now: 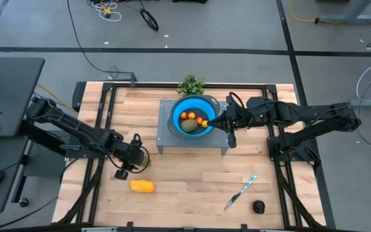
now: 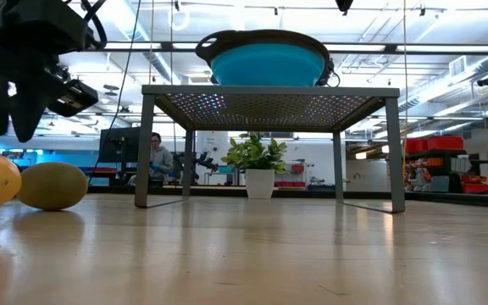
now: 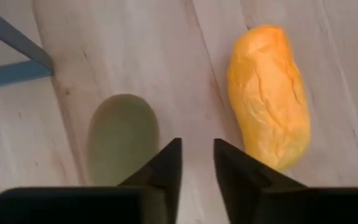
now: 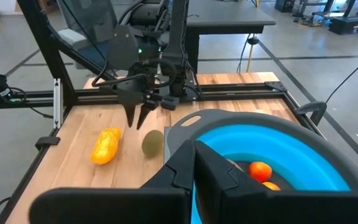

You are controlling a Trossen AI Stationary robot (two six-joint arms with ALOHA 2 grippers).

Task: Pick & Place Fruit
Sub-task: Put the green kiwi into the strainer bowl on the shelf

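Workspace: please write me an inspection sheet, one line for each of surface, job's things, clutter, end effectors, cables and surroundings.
Surface: wooden table with a metal stand on it.
Job's things: blue bowl on the stand holds orange fruits and an olive oval; second oval and yellow oblong lie on the table; black fruit sits near the front right corner.
Clutter: knife; plant.
End effectors: left end effector above the second oval, slightly open, empty; right end effector shut at the bowl's rim.
Cables: loose cables on the floor.
Surroundings: a person sits behind the table.
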